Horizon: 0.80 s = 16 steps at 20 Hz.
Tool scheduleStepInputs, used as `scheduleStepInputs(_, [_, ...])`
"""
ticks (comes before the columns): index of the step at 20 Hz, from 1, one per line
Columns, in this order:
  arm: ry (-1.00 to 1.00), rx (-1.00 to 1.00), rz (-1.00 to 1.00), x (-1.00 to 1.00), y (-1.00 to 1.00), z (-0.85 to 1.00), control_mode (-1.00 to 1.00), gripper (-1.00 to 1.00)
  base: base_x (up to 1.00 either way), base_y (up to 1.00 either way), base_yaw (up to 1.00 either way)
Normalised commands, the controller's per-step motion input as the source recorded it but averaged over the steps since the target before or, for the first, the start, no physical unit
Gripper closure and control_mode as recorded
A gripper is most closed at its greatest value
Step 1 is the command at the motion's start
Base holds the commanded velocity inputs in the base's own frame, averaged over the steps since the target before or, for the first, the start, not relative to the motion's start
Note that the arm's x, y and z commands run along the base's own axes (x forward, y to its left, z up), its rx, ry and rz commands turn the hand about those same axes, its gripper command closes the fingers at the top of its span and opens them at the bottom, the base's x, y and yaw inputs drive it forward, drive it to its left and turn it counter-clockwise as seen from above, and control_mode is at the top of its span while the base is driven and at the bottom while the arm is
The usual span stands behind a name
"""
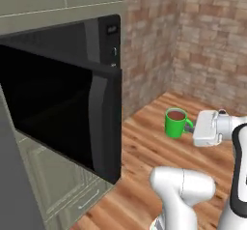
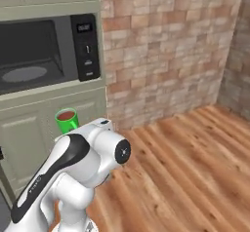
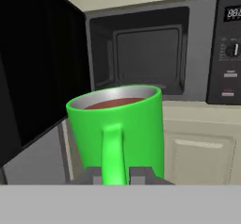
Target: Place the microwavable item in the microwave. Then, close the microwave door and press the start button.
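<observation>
**Mug held in the air, on its way to the open microwave**

Nearest to the hand camera, the fingers [image 3: 116, 173] are clenched on the handle of the green mug [image 3: 116, 126]. The mug stands upright, with dark brown liquid near its rim. In the left base view the mug [image 1: 175, 122] hangs above the wooden floor [image 1: 144, 151], not touching it, in front of the gripper [image 1: 193, 127].

Farther away, the microwave door [image 1: 62, 108] stands wide open to the left. Behind it the microwave [image 2: 44, 50] shows its grey inside with the round turntable [image 2: 23, 74], and the control panel [image 2: 86, 46] is at the right.

I judge that the first step, placing the mug inside, is in hand. The cavity is higher than the mug, so the next move asks to lift and carry it forward, level, past the door edge and onto the turntable, without spilling.
</observation>
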Motion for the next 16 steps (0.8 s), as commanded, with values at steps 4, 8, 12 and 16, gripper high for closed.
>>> scheduleStepInputs(4, [0.0, 0.0, 0.0, 0.0, 0.0, 0.0, 1.0, 1.0, 0.32, -0.13, 0.76])
scheduleStepInputs(8, [0.0, 0.0, 0.0, 0.0, 0.0, 0.0, 1.0, 1.0, 0.56, -0.01, 0.72])
scheduleStepInputs(12, [0.0, 0.0, 0.0, 0.0, 0.0, 0.0, 1.0, 1.0, 0.81, -0.22, 0.67])
scheduleStepInputs(16, [0.0, 0.0, 0.0, 0.0, 0.0, 0.0, 1.0, 1.0, 0.62, -0.37, 0.59])
